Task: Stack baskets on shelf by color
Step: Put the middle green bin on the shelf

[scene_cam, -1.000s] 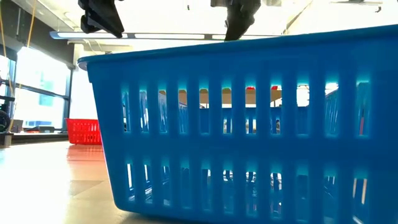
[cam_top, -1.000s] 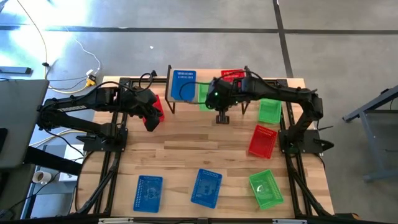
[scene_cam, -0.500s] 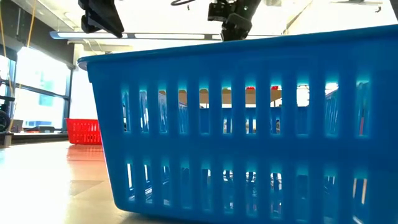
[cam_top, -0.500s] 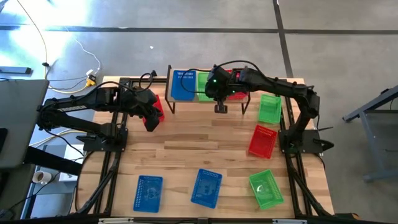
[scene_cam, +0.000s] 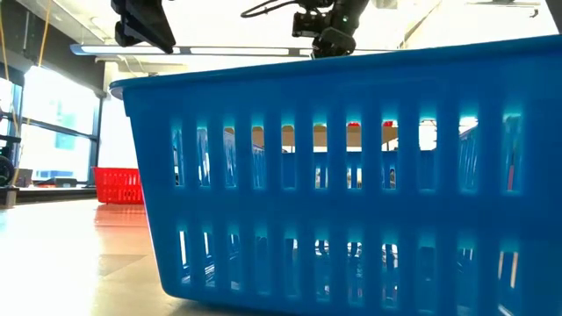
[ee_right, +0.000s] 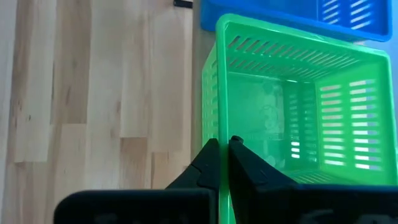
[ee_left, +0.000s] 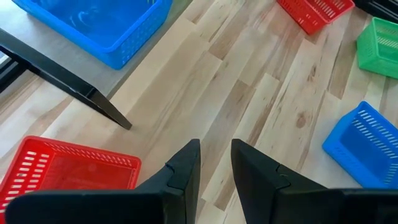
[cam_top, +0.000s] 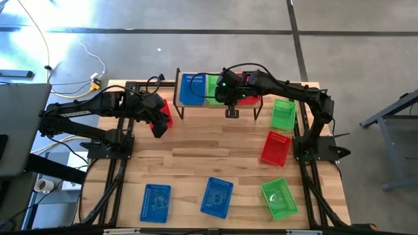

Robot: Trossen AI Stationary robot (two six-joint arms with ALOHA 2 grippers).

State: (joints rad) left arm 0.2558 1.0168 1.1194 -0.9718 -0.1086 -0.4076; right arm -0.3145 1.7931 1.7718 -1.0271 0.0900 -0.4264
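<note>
Right claw [ee_right: 222,144] pinched closed on near wall of green basket [ee_right: 298,106], resting on shelf [cam_top: 185,106] beside blue basket [cam_top: 191,89]. Left claw [ee_left: 216,158] parted, empty, hovering above table [ee_left: 249,81] near red basket [ee_left: 62,171].

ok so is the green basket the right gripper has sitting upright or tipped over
Upright: in the right wrist view the green basket shows its open top and inner floor, with the right gripper shut on its rim, on the shelf.
</note>
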